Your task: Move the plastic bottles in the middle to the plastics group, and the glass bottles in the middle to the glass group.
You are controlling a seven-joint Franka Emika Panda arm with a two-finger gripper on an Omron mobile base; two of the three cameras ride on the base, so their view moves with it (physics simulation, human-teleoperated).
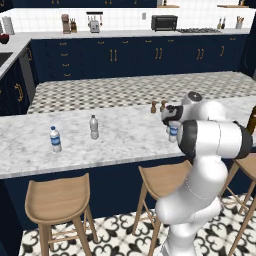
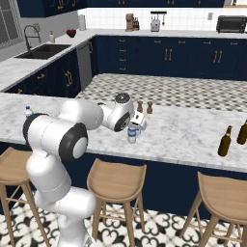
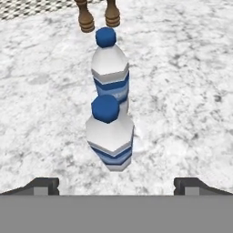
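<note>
Two plastic bottles with blue label bands stand one behind the other mid-counter, the near one [image 3: 109, 136] in front of the far one [image 3: 110, 73]. My gripper [image 3: 117, 185] hovers just above and before them, open, with nothing between its fingers. From the base views the gripper [image 1: 172, 121] [image 2: 135, 122] hangs over a bottle [image 1: 173, 133] [image 2: 131, 135]. The plastics group, a blue-labelled bottle [image 1: 55, 139] and a plain greyish bottle [image 1: 94, 126], stands at the counter's left. Two dark-brown glass bottles [image 2: 224, 141] [image 2: 242, 132] stand at the right.
Two small brown shakers [image 3: 85, 18] [image 3: 111, 13] stand just behind the water bottles [image 1: 154, 106]. Wooden stools [image 1: 57, 200] line the marble counter's [image 1: 125, 140] near edge. My own arm [image 2: 58, 132] hides part of the left counter in the right base view.
</note>
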